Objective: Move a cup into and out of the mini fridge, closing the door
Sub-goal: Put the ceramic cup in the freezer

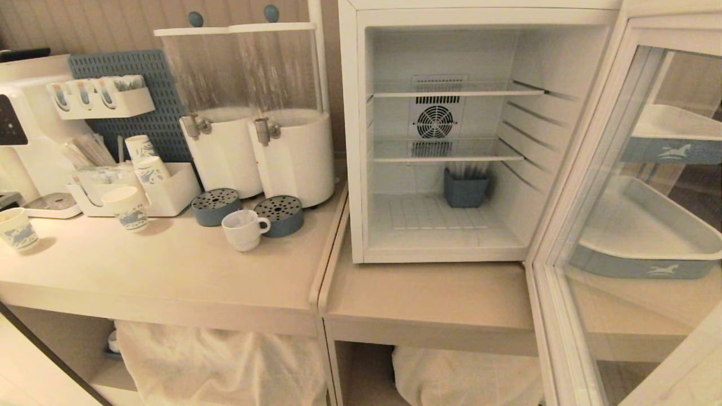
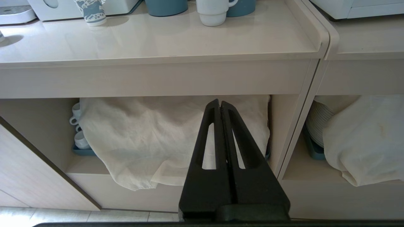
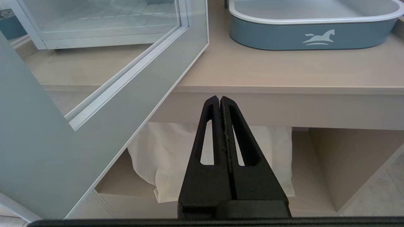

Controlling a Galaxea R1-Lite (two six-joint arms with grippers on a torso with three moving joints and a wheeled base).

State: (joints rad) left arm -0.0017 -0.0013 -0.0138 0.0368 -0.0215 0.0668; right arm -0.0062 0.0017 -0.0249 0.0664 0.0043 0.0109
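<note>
While the cup (image 1: 243,228) sits upright on the counter (image 1: 169,265), handle toward the fridge (image 1: 445,141) and touching a blue drip tray (image 1: 280,214) under the dispensers (image 1: 254,113), the door (image 1: 615,225) stands swung wide open. The left gripper (image 2: 220,102), clenched and empty, hangs before the draped shelf below the counter; the right gripper (image 3: 219,99), likewise clenched, hangs beside the door's lower edge.

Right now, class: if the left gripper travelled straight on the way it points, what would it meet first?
Probably the white cloth draped in the open shelf under the counter. The shut left gripper points at it below the counter's edge, well under the cup. Depth is unclear, so this is a judgement.
</note>
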